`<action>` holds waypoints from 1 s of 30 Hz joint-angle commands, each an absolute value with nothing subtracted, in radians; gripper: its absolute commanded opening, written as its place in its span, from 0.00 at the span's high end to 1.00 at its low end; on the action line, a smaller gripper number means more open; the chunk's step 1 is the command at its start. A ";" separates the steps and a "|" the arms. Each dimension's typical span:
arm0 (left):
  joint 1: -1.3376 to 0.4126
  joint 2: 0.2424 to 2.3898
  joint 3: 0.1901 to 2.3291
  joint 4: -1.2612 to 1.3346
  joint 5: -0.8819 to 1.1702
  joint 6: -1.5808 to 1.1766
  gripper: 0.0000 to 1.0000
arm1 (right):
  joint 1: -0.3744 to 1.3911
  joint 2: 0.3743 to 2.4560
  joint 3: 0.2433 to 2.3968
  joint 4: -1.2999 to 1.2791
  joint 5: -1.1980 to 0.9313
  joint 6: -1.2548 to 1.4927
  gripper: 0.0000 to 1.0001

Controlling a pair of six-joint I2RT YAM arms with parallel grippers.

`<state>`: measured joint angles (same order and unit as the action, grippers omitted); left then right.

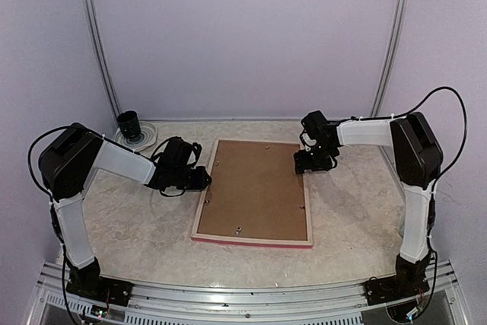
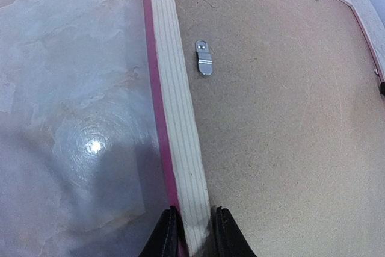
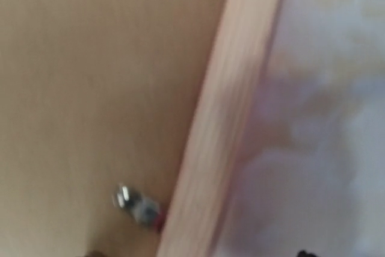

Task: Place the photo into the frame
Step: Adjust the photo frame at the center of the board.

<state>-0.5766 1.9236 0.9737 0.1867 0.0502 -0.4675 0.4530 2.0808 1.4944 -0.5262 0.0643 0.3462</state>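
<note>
**Frame face-down, backing on, photo not in sight**

Progress
- The frame point(image 1: 251, 240) lies flat mid-table point(image 1: 358, 218), pale wood back up, with pink showing only along its near edge and outer sides.
- The brown backing board point(image 1: 255, 188) sits inside the rails and fills the opening.
- The photo shows in no view. I cannot tell whether it is already under the board.
- My reading: if the print is inside, only securing the board is left. If it is not, the board must come out and the print go in, so most of the job remains.

Grippers
- The left gripper point(image 1: 204, 179) is at the frame's left rail, about midway along. In the wrist view its fingertips point(image 2: 168, 236) straddle that rail, one on the pink outer edge and one on the board side, and appear clamped on it.
- The right gripper point(image 1: 303, 164) is at the far right corner. Its wrist view is blurred, with two dark tips just visible at the bottom edge. They are well apart with the rail between them, so I judge the jaws apart and holding nothing.

Counts
- Frame: one. Backing board: one. Photo: none visible.
- Metal clips: three in the left wrist view, the nearest one point(image 2: 204, 58) lying on the board beside the rail. One blurred clip point(image 3: 137, 204) shows in the right wrist view. The overhead specks are too small for a firm total.
- Far left: one dark cup point(image 1: 128, 122), standing on one clear dish point(image 1: 148, 133).
</note>
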 commanded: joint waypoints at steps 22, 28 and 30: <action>-0.717 1.794 0.858 0.164 0.031 -0.587 0.82 | 0.437 1.909 1.237 -0.439 0.002 0.391 0.34; -0.711 1.745 0.881 0.118 -0.026 -0.581 0.59 | 0.432 1.908 1.215 -0.403 -0.049 0.381 0.35; -0.695 1.736 0.906 0.102 -0.029 -0.569 0.54 | 0.428 1.915 1.216 -0.394 -0.060 0.378 0.35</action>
